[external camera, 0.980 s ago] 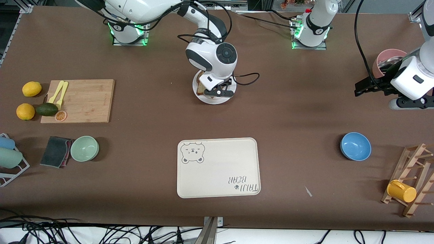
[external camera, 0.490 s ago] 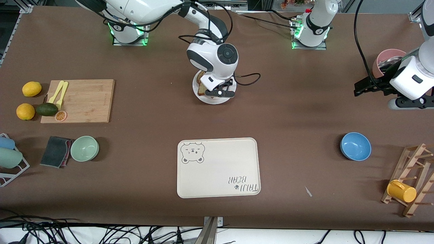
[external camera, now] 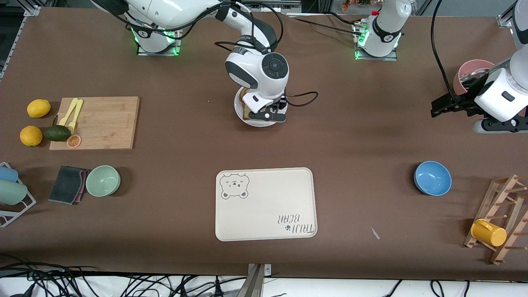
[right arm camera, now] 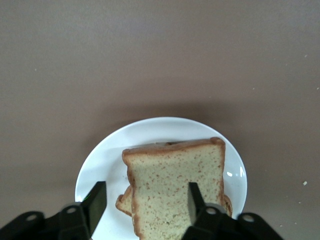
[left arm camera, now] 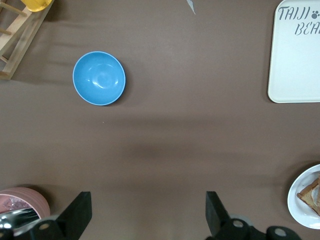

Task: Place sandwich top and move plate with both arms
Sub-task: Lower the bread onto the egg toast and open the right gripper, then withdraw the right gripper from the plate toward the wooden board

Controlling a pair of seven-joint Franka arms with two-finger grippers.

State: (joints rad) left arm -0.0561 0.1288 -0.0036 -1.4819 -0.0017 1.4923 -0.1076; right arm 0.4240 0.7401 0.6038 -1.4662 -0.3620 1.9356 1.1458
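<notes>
The sandwich top (right arm camera: 175,185), a tan speckled slice with a brown crust, lies flat on a lower slice on the round white plate (right arm camera: 150,125). My right gripper (right arm camera: 145,202) hovers just over it, open. One finger (right arm camera: 95,200) stands clear of the crust and the other finger (right arm camera: 194,197) is above the slice. In the front view the right gripper (external camera: 266,113) hides most of the plate (external camera: 260,123), and a strip of the sandwich top (external camera: 246,110) shows. My left gripper (external camera: 443,106) waits open and empty over the table at the left arm's end, (left arm camera: 147,215).
The cream bear-print tray (external camera: 266,204) lies nearer the front camera than the plate. A blue bowl (external camera: 432,177), a pink cup (external camera: 474,72) and a wooden rack with a yellow mug (external camera: 501,218) are at the left arm's end. A cutting board (external camera: 97,122) and green bowl (external camera: 103,180) are at the right arm's end.
My right gripper has opened and let go of the sandwich top, which now rests on the lower slice. Its wrist shifted slightly. The left arm has not moved.
</notes>
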